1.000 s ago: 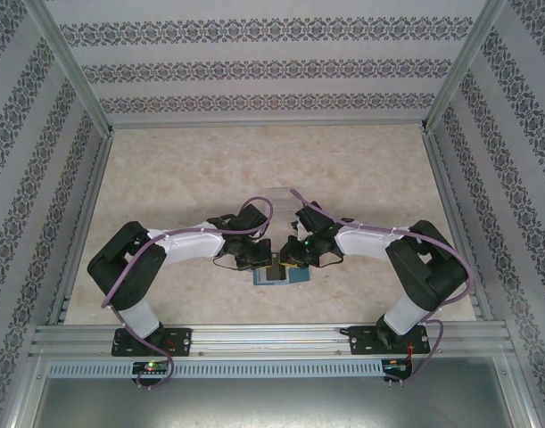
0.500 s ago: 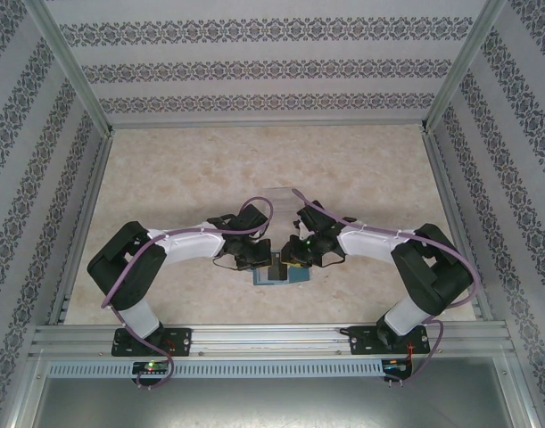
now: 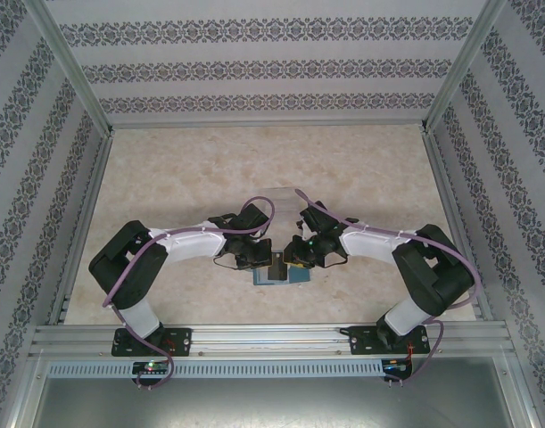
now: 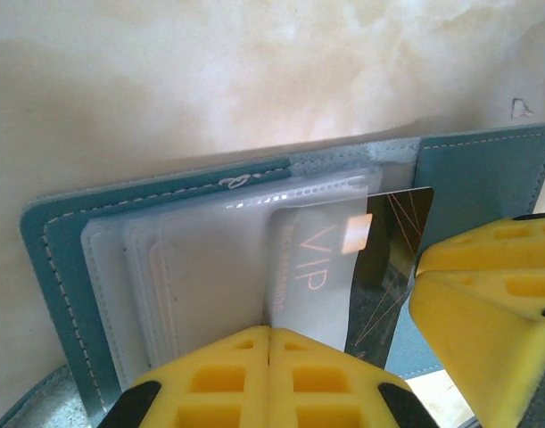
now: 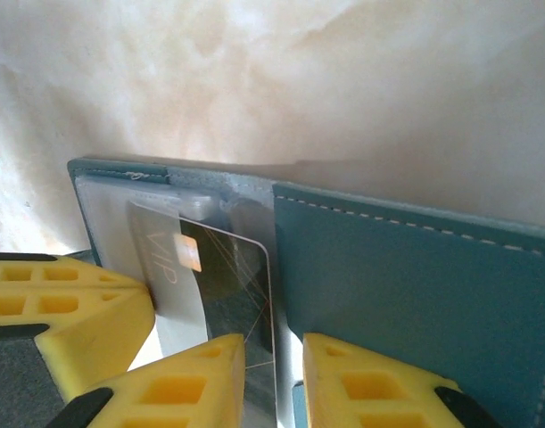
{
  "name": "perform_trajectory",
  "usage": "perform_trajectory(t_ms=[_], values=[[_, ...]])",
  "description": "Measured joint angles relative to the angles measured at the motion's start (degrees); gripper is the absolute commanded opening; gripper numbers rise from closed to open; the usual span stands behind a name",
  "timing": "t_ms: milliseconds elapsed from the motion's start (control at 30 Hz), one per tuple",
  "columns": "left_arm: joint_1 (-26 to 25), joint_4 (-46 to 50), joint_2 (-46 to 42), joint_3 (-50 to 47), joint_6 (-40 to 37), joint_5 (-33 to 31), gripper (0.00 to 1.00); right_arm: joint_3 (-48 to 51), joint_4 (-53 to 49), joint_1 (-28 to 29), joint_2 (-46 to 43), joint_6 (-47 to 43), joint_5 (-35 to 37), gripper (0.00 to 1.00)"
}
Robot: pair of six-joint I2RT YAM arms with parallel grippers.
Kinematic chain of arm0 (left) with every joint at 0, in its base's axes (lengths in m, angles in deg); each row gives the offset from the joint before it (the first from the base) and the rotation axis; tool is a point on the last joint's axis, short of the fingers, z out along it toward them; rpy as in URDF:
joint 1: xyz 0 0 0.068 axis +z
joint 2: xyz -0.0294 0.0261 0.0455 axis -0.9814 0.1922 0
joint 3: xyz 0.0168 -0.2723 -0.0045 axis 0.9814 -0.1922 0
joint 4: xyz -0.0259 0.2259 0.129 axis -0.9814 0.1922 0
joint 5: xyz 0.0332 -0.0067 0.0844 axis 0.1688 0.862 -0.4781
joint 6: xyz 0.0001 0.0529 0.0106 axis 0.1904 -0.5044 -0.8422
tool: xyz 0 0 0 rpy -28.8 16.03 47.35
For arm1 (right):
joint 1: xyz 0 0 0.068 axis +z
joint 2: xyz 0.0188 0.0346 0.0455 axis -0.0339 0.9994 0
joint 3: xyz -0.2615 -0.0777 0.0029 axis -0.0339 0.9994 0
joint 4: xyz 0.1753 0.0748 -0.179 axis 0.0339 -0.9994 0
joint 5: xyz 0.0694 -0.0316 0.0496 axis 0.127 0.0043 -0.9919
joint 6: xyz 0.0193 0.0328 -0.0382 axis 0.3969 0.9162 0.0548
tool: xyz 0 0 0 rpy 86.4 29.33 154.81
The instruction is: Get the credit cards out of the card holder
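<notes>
The teal card holder (image 3: 294,276) lies open on the table between both grippers. A dark credit card (image 4: 399,223) marked VIP sticks halfway out of a clear inner pocket (image 4: 201,259). My left gripper (image 4: 270,334) is shut, its tips pressing down on that clear pocket beside the card. In the right wrist view the same card (image 5: 227,267) points toward my right gripper (image 5: 274,357). That gripper is open, its yellow fingers a small gap apart with the card's edge between them. The teal cover (image 5: 406,276) lies to the right. The card's inner half shows through the pocket.
A clear plastic tray (image 3: 278,193) sits on the marble-patterned table (image 3: 183,169) just beyond the two grippers. Patterned walls and metal rails enclose the table on three sides. Both arms meet low over the table's near middle.
The right gripper's jaws have parted a little around the card, and the right arm has shifted slightly to the right. The left arm holds still.
</notes>
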Motion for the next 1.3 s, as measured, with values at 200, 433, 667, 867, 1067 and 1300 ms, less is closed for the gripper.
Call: perform_trajectory(t_ms=[200,433,667,867,1067,1300], values=[[0.0,0.0,0.2,0.2,0.0,0.0,0.0,0.9,2.0,-0.5,0.8,0.0,-1.1,0.24],[0.0,-0.1,0.4,0.3,0.0,0.2,0.0,2.1,4.5,-1.1,0.9,0.4,-3.0,0.22],[0.0,-0.1,0.4,0.3,0.0,0.3,0.0,3.7,8.9,-1.1,0.9,1.6,-5.0,0.22],[0.0,-0.1,0.4,0.3,0.0,0.3,0.0,4.0,10.4,-1.1,0.9,1.8,-5.8,0.2],[0.0,-0.1,0.4,0.3,0.0,0.3,0.0,4.5,11.1,-1.5,0.8,1.8,-6.3,0.17],[0.0,0.0,0.5,0.3,0.0,0.2,0.0,4.7,10.1,-2.4,-1.0,1.2,-6.3,0.16]])
